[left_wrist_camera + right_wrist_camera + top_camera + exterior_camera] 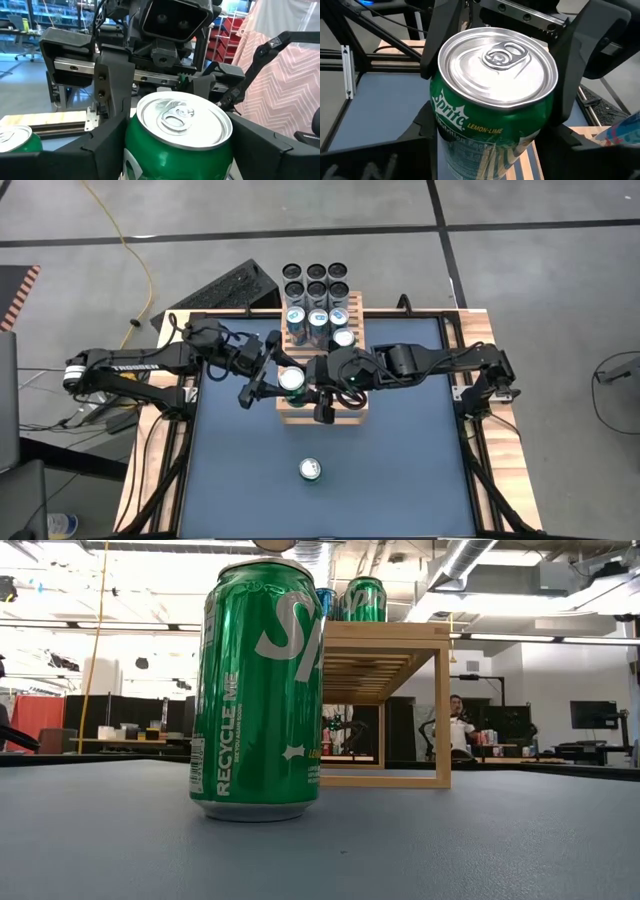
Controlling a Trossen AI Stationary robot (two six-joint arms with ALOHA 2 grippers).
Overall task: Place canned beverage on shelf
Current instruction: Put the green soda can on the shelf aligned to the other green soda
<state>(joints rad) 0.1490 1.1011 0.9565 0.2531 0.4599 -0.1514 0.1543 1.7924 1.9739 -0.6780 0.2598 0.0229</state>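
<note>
Closest to the low camera, a green Sprite can [260,690] stands upright on the blue worktop [480,840], alone and well apart from both claws, on the near side of them. Both claws meet over the front left part of the shelf [345,412], the slatted wooden rack, at a second green can [291,380]. The right claw [312,385] comes in from the right and has this second can [495,100] upright between its fingers, closed about halfway on the can's sides. The left claw [272,378] comes in from the opposite side, and its fingers [107,145] flank the same can [177,135] close against its wall. I cannot tell whether they press on it or only stand beside it. Beyond the claws, at the shelf's far end, a cluster of other cans [318,318] stands upright on the slats.
</note>
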